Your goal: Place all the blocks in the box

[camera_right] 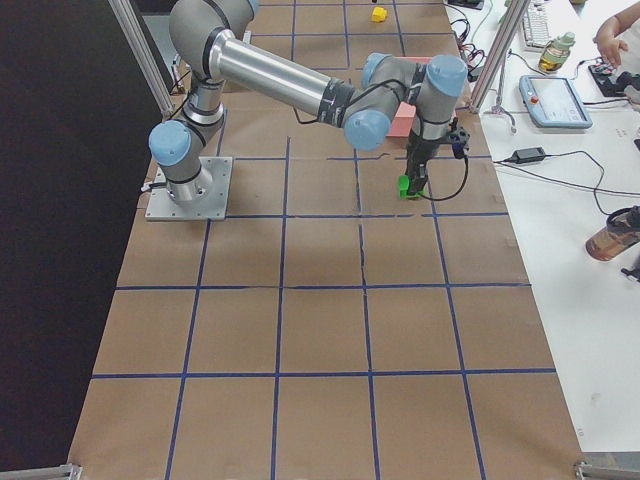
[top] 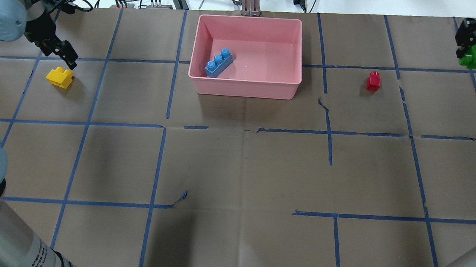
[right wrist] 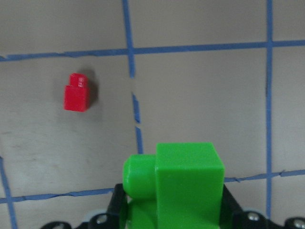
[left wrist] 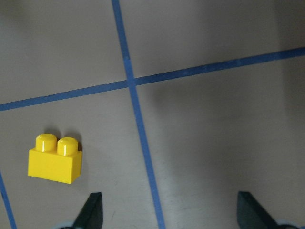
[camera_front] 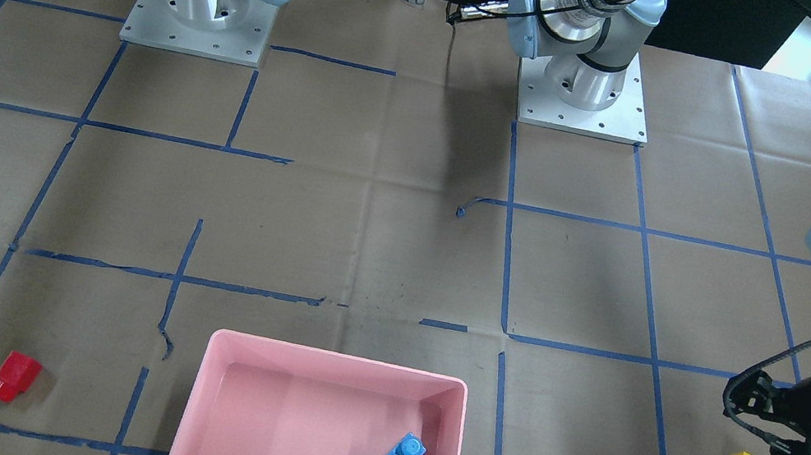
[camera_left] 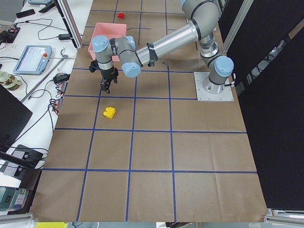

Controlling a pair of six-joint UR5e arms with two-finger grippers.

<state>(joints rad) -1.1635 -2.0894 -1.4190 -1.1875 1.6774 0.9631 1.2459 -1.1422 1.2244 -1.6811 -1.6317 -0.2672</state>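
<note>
Right fingers (right wrist: 119,202): closed on the green two-stud brick (right wrist: 186,176), one finger on each side of it. Its studs point sideways in the wrist view.
Green brick, position: held above the counter (top: 239,172), near its far edge at the robot's right end, well apart from the box (top: 244,83).
Left fingers (left wrist: 93,212): spread wide, with nothing between them, tips pointing down at the counter.
Yellow two-stud brick (left wrist: 53,160): on the counter at the robot's left end. It sits just outside the gap between the left fingers, well below the tips. It appears to lie on its side. It is well apart from the box.
Red one-stud brick (top: 374,81): on the counter to the robot's right of the box, between the box and the right fingers, touching neither. In the front-facing view its stud points sideways.
Blue three-stud brick (top: 219,63): inside the box, studs up, lying diagonally in the box's left half as the robot faces it, near the left wall.
Box, contents and position: a shallow pink tray at the far edge of the counter, roughly midway between the two arms. The blue brick is the only brick in it.
Counter, surface: brown paper marked into squares with blue tape (top: 90,122).
</note>
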